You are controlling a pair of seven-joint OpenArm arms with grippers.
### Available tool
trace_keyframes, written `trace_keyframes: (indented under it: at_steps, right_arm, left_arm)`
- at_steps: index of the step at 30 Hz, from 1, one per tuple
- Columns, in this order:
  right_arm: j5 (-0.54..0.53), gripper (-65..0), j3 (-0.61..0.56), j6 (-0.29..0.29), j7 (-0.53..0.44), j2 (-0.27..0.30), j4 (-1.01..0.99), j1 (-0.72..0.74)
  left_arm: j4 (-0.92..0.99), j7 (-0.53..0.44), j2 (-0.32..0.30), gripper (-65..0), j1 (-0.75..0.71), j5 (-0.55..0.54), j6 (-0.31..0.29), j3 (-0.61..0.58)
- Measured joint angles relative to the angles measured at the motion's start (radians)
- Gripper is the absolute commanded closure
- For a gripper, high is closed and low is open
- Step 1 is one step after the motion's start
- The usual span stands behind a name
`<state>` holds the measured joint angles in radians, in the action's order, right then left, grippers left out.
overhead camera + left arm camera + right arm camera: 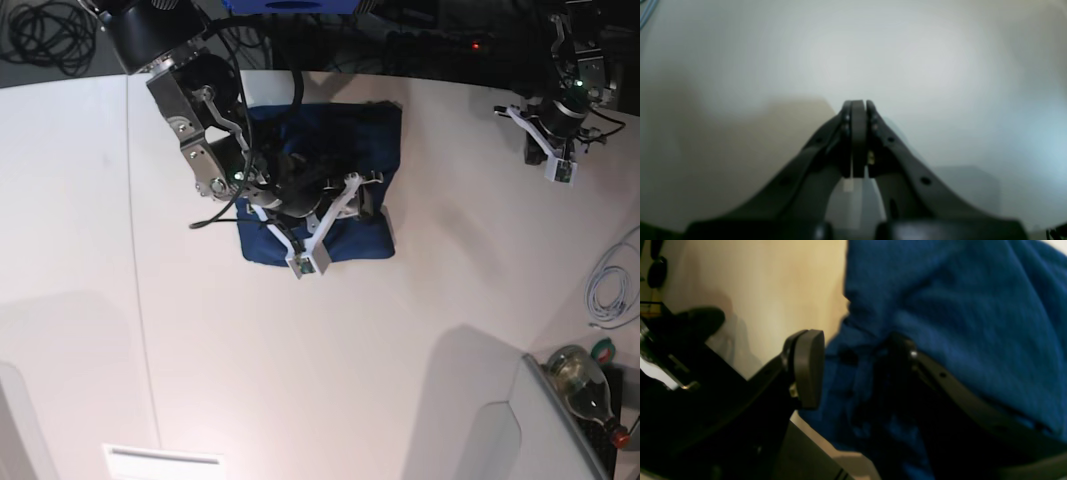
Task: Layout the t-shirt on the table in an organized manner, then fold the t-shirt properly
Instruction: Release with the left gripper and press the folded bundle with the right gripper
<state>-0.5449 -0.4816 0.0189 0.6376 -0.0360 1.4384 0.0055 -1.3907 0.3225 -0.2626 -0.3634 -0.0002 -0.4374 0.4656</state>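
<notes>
Nearest to me, at the right corner, a grey panel [520, 420] is walling off a spot where a bottle [582, 378] is lying, and a coil of pale cable [612, 290] is trailing on the table [400, 330] just beyond it. No container on the tabletop is holding anything.

Further in, the t-shirt [370, 140] is lying toward the far side, a little left of centre, as a compact, roughly squarish bundle, slightly longer near to far, and it looks to be already folded over at least once. The right gripper [857, 370] is sitting directly over its nearer half, with the jaws standing wide. In the right wrist view one pad [808, 368] is hanging over bare table just beside the cloth's edge, while the other finger is lying among blue folds. It is gripping nothing yet, as far as I can judge. This arm is plainly the nearer one, so any next pinch probably belongs to it.

Far off at the right, the left gripper [858, 113] is hovering with its jaws pressed together, empty, well apart from the shirt.
</notes>
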Motion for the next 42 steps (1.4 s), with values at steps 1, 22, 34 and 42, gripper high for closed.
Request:
trace_keyframes:
  at_steps: [1,22,34,42]
  right_arm:
    - [0.003,-29.1,-0.019,0.000,0.000,0.001,-0.001,0.007]
    - [0.082,0.0,-0.109,0.431,0.002,0.220,0.142,-0.031]
    - [0.081,0.0,-0.111,0.434,-0.063,0.214,0.117,-0.037]
    - [0.083,0.0,-0.116,0.363,-0.063,0.127,0.036,-0.017]
  left_arm:
    - [0.000,0.003,0.000,0.0,-0.002,0.000,0.000,0.016]
    - [0.002,-0.005,0.003,0.0,-0.011,0.000,-0.005,0.185]
    - [0.005,-0.009,0.006,0.0,-0.011,0.000,-0.005,0.182]
    - [0.005,-0.008,0.007,0.0,-0.011,0.000,-0.004,0.180]
